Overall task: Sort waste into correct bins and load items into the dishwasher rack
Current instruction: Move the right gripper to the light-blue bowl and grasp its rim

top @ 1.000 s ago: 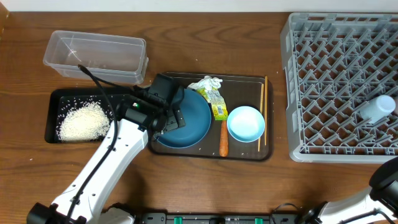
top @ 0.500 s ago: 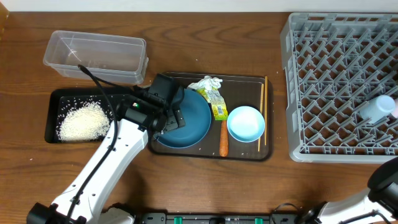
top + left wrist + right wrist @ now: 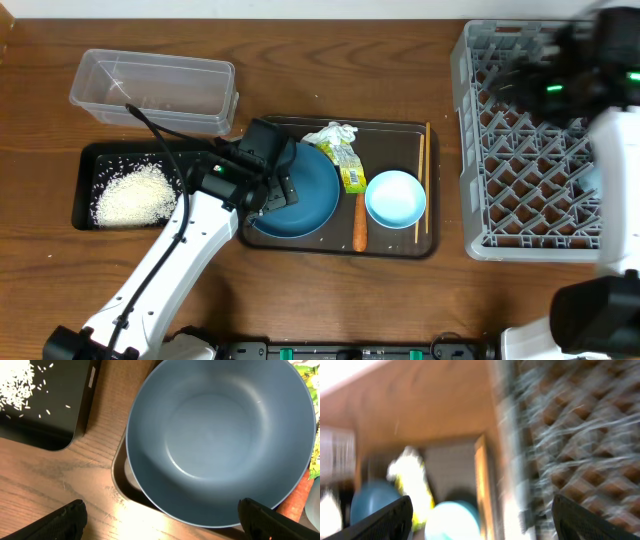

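Observation:
My left gripper (image 3: 280, 182) hangs open over the near-left rim of the dark blue dish (image 3: 312, 195), its fingers (image 3: 67, 520) wide apart and holding nothing. The dish (image 3: 220, 440) lies on the brown tray beside the tissue (image 3: 330, 134), the wrapper (image 3: 350, 170), the carrot (image 3: 359, 224), the light blue bowl (image 3: 395, 198) and the chopsticks (image 3: 422, 180). Rice (image 3: 132, 195) lies in the black tray (image 3: 85, 160). My right gripper (image 3: 535, 70), blurred, is open and empty above the far part of the rack (image 3: 520, 190). I can make out only part of the cup.
The clear tub (image 3: 150, 90) stands behind the black tray. The brown tray (image 3: 390, 135) lies mid-table, close to the rack's left wall. The right arm's white body crosses the rack's right side.
The right arm has swung from the bottom right corner up over the rack's far side. The cup seen in the rack earlier now shows only in part. The left arm has not moved.

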